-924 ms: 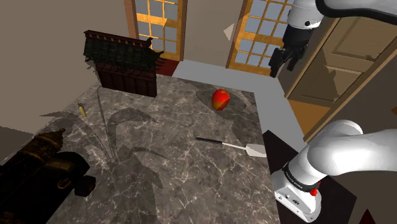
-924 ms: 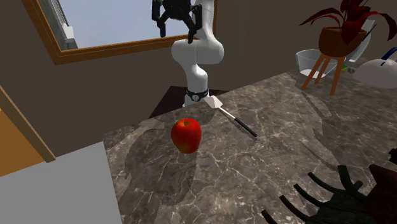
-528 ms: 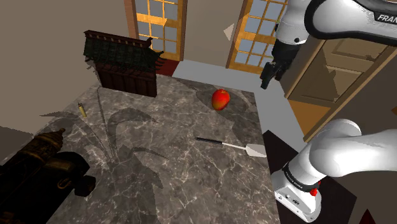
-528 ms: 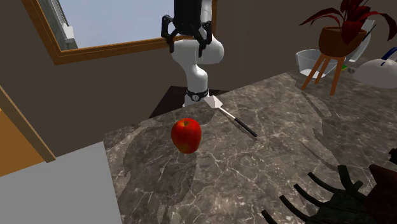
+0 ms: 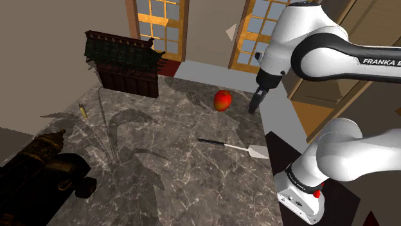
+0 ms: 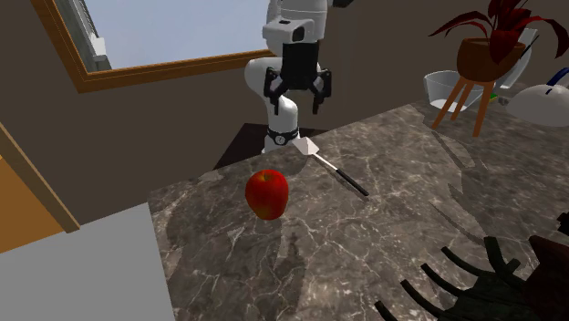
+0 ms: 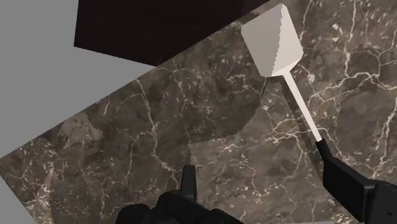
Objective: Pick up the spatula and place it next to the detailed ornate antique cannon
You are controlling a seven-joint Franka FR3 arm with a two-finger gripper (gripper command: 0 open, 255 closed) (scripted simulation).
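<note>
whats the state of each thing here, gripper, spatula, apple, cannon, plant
gripper, open, empty, in the air above the table's edge
spatula, lying flat on the marble table, not held
apple, sitting on the table, apart from the spatula
cannon, resting on the table, across it from the spatula
potted plant, upright

The black two-finger gripper hangs with its fingers spread above the dark veined marble tabletop. Below the fingers the slab is bare except for the flat white-bladed, black-handled spatula, which runs out from beside one finger. A round red apple stands near, off to one side and lower. The dark ornate cannon lies well apart from the fingers, across open marble.
</note>
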